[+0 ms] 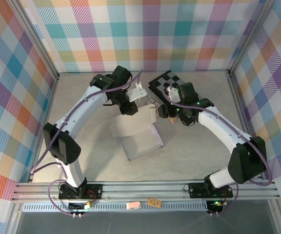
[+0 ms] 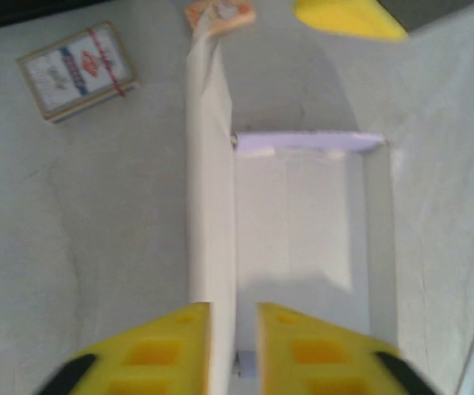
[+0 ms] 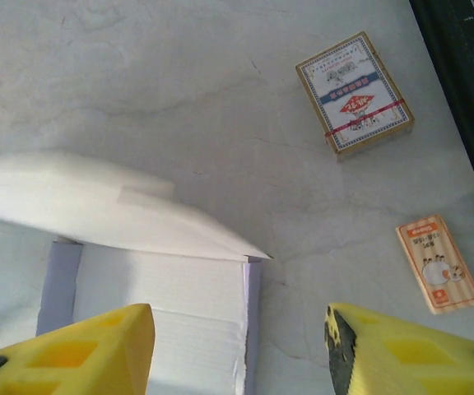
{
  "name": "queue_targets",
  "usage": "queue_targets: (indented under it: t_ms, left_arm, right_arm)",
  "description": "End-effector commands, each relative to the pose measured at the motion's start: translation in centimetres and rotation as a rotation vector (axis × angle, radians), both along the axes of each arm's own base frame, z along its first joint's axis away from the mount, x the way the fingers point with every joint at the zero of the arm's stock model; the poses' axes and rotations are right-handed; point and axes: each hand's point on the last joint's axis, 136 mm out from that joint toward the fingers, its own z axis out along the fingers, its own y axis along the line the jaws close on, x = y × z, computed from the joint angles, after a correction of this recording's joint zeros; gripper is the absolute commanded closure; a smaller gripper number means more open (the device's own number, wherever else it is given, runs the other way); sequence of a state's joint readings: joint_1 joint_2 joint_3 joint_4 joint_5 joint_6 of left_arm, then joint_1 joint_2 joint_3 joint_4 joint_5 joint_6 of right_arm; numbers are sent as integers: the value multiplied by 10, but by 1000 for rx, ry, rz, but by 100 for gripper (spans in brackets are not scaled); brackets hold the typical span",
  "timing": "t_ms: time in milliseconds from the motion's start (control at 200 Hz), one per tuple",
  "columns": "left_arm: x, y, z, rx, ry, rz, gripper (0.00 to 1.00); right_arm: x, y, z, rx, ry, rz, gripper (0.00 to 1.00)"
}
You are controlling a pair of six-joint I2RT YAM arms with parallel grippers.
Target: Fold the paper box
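Observation:
The paper box (image 1: 139, 139) lies in the middle of the table, pale lavender outside and off-white inside, with one wall (image 2: 211, 189) standing upright. My left gripper (image 2: 234, 311) straddles that wall: its left finger touches the cardboard and a narrow gap shows on the other side, so the jaws stand slightly open. From above, the left gripper (image 1: 130, 108) is at the box's far edge. My right gripper (image 3: 237, 314) hangs partly open above a corner of the box (image 3: 171, 304), where a raised flap (image 3: 97, 210) leans over; it holds nothing. In the top view the right gripper (image 1: 166, 116) is at the box's far right.
A black-and-white checkerboard (image 1: 166, 82) lies at the back, behind the right arm. A card pack (image 3: 354, 92) and a small orange pack (image 3: 439, 263) lie on the table beside the box. The cage's checked walls close in three sides.

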State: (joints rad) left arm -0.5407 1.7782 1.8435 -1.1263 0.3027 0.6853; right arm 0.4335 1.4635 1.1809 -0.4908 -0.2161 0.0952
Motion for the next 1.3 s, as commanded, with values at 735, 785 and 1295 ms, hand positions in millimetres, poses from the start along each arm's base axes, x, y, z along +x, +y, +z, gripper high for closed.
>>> queue_targets:
  t_ms: [735, 785, 1295]
  left_arm:
    - [-94, 122, -35, -267, 175, 901, 44]
    - [-97, 125, -45, -233, 182, 898, 44]
    - [-57, 127, -81, -164, 114, 867, 43]
  right_arm:
    - [5, 33, -30, 150, -50, 399, 29]
    - [5, 34, -31, 149, -55, 411, 29]
    - [19, 50, -42, 191, -10, 474, 36]
